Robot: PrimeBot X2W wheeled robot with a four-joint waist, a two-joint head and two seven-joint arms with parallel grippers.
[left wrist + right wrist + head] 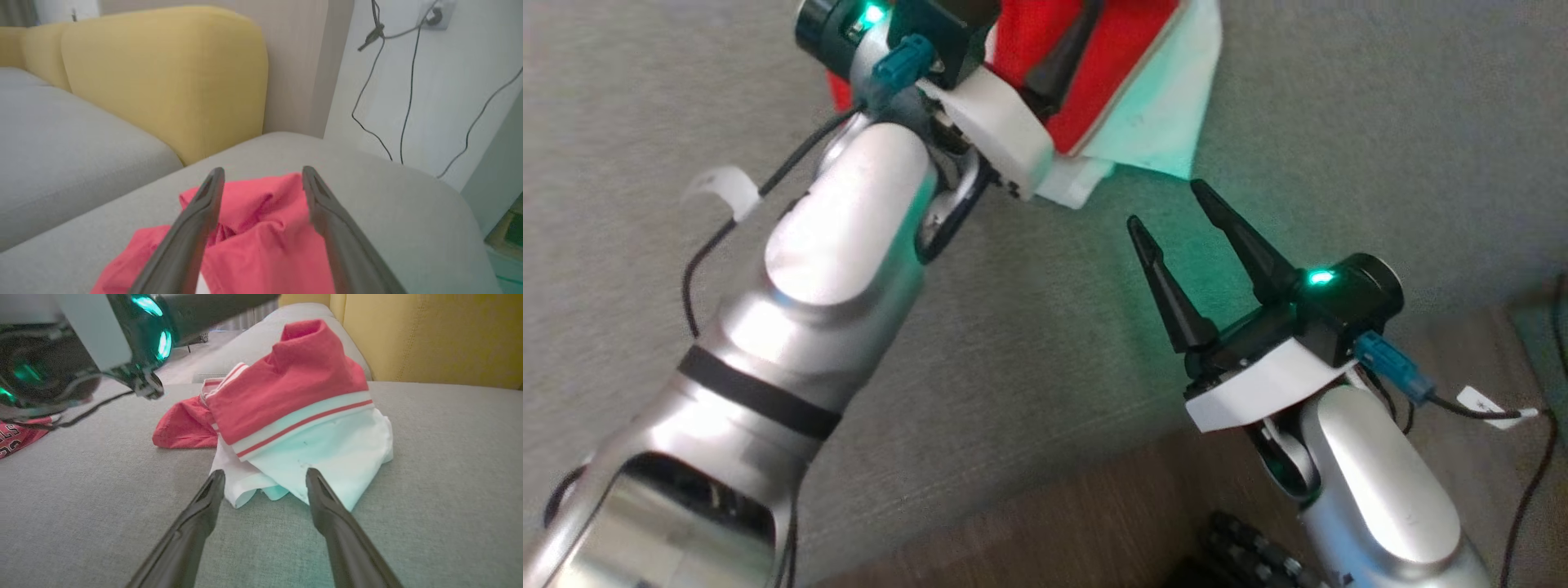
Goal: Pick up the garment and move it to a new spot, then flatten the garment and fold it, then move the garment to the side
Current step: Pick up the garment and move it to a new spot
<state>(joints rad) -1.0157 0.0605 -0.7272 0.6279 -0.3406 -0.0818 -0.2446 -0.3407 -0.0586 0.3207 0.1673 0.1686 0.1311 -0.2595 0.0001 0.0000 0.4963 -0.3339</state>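
Note:
The garment (pixel 1131 57), red with a white lower part and a striped band, lies bunched on the grey sofa seat (pixel 1339 122). My left gripper (pixel 263 173) hovers just over its red part (pixel 261 228) with the jaws spread wide and nothing between them; one dark finger (pixel 1062 57) lies across the red cloth. My right gripper (pixel 1168 204) is open too, its tips just short of the white hem (pixel 327 457). In the right wrist view the garment (pixel 294 388) sits ahead of the right gripper (pixel 264 473), with the left wrist (pixel 81 347) above and to the left.
A yellow back cushion (pixel 163 77) stands behind the seat. Cables (pixel 408 102) hang down the white wall. Another red cloth with lettering (pixel 16 437) lies at the far left of the seat. The sofa's front edge drops to a wooden floor (pixel 1094 506).

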